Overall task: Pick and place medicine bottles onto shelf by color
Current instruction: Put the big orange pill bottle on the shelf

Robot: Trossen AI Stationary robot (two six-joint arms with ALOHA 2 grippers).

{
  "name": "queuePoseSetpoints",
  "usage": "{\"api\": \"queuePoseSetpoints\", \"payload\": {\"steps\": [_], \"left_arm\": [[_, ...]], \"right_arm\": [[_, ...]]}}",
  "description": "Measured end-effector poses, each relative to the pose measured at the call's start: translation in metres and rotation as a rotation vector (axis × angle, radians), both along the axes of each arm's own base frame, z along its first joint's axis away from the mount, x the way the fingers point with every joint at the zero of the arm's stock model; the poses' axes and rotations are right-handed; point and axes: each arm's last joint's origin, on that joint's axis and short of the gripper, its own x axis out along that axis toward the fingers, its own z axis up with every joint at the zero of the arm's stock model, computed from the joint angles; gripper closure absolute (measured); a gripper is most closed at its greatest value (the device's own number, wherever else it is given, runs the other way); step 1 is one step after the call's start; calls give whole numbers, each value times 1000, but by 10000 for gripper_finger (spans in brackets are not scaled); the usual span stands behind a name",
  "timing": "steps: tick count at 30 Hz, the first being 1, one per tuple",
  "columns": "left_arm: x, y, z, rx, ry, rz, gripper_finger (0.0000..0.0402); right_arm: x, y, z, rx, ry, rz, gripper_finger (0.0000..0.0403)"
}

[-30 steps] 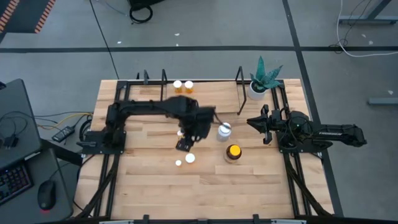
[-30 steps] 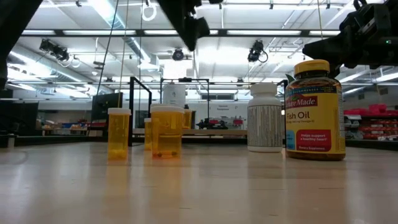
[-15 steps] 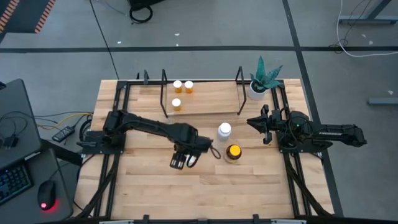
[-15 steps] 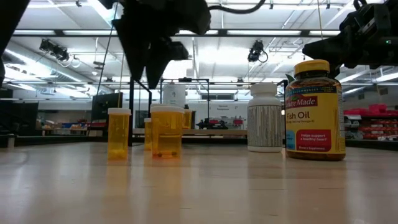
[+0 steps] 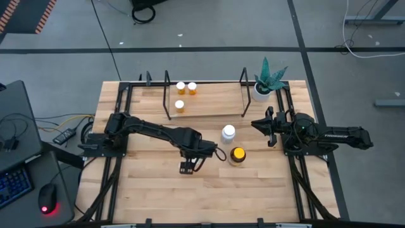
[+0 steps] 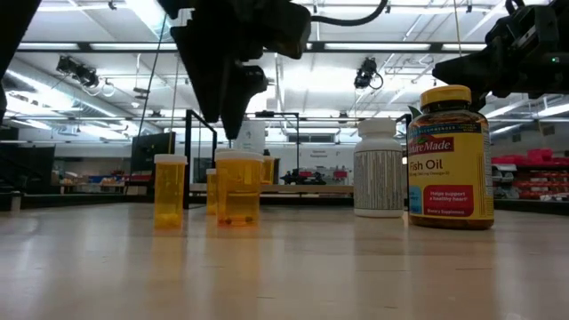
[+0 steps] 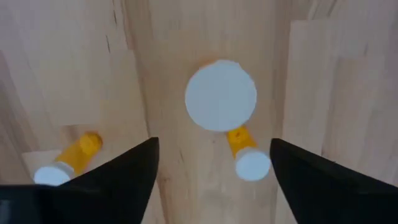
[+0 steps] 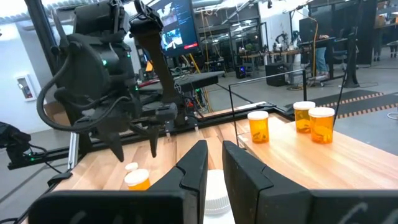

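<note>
Bottles: 3 orange pill bottles (image 6: 238, 188) stand on the table directly beneath the left gripper (image 5: 188, 166), whose fingers (image 7: 124, 174) are spread wide, holding nothing. 3 more (image 5: 180, 106) sit on the shelf (image 5: 205, 107) beyond it. Right gripper (image 5: 268, 127), idle, its fingers nearly together.

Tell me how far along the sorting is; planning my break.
Done: three orange bottles stand on the shelf. In hand: nothing; the open left tool hovers over an orange bottle on the table. Left: three loose orange bottles, the white bottle, the yellow-capped bottle. Right tool waits at right.
</note>
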Motion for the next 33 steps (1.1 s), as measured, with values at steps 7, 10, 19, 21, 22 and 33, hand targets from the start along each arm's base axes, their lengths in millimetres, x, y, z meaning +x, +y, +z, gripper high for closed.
{"api": "queuePoseSetpoints", "payload": {"steps": [7, 10, 19, 21, 22, 33], "left_arm": [[8, -8, -5, -18, -74, 1, 25], [7, -11, -12, -16, -58, -4, 16], [6, -12, -38, -22, -90, -8, 16], [5, -11, -44, -22, -92, -7, 20], [5, -11, -46, -25, -105, -7, 22], [5, -11, -63, -28, -156, -42, 55]], "right_arm": [[0, 0, 0, 0, 0, 0, 346], [0, 0, 0, 0, 0, 0, 346], [0, 0, 0, 0, 0, 0, 346], [0, 0, 0, 0, 0, 0, 346], [0, 0, 0, 0, 0, 0, 346], [0, 0, 0, 0, 0, 0, 346]]}}
